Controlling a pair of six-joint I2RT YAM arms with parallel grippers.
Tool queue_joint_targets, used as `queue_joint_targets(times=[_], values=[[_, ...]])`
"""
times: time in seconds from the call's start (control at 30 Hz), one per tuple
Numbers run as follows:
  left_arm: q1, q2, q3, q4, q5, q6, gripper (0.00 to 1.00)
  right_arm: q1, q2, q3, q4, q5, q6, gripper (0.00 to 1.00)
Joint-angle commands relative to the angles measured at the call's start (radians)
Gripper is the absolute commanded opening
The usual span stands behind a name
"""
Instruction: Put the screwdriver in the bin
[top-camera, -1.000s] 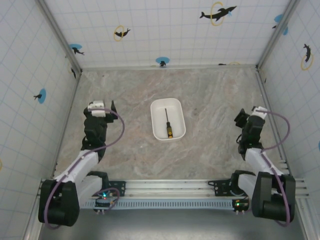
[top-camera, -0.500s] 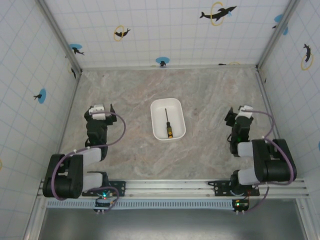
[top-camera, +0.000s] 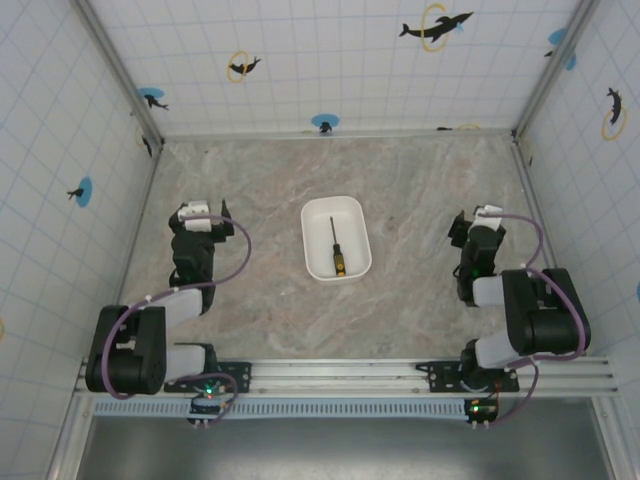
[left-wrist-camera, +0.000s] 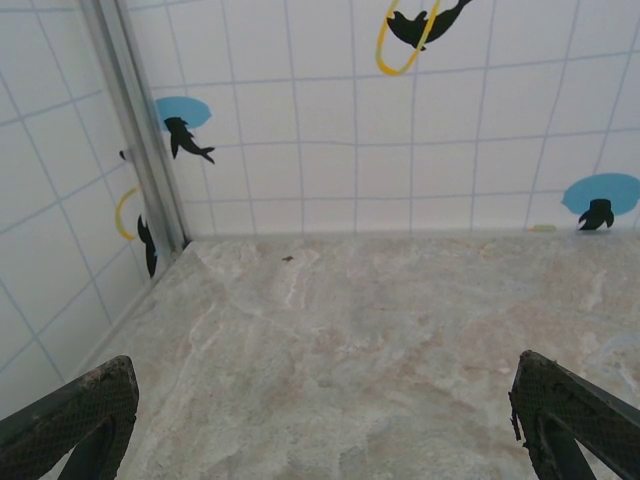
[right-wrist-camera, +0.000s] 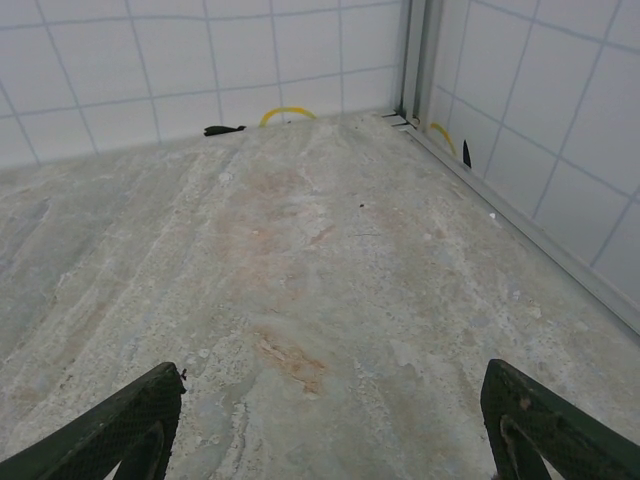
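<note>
Screwdriver (top-camera: 335, 246): one, lying inside the bin (top-camera: 352, 222); thin shaft points to the bin's far end, orange-and-black handle sits at its near end; it lies roughly along the bin's long axis. Bin: one, white, rounded corners, resting on the marble-look table (top-camera: 420, 180). Grippers: two, both well apart from the bin; left gripper (top-camera: 203, 216) is left of the bin, right gripper (top-camera: 476, 224) is right of it, both roughly level with the bin. Both are released and empty; the left wrist view shows its two fingers (left-wrist-camera: 75, 415) spread wide over bare table; in the right wrist view the fingers (right-wrist-camera: 110, 425) are likewise far apart, nothing gripped. Arms: two, neither touching the bin.
</note>
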Motion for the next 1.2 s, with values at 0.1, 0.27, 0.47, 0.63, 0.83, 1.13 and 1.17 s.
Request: queue_joint_targets(times=[0.1,0.27,0.47,0.63,0.83,1.13,1.17], values=[[0.008,-0.003,-0.022,-0.009,-0.012,-0.020,0.97,-0.003,-0.008,0.027,0.005,0.017,-0.006,0.80],[0.013,0.127,-0.101,0.219,-0.062,-0.046,0.98,-0.003,-0.007,0.027,0.005,0.017,-0.006,0.80],[0.020,0.222,-0.031,0.167,-0.054,-0.053,0.98,-0.002,-0.008,0.027,0.005,0.018,-0.006,0.81],[0.052,0.240,-0.032,0.180,0.028,-0.056,0.98,-0.002,-0.007,0.027,0.005,0.018,-0.006,0.81],[0.052,0.242,-0.033,0.181,0.034,-0.056,0.98,-0.001,-0.007,0.026,0.004,0.018,-0.005,0.83],[0.052,0.240,-0.033,0.184,0.034,-0.052,0.98,-0.001,-0.007,0.028,0.003,0.019,-0.006,0.99],[0.052,0.240,-0.034,0.183,0.033,-0.052,0.98,-0.001,-0.008,0.028,0.004,0.018,-0.005,0.99]])
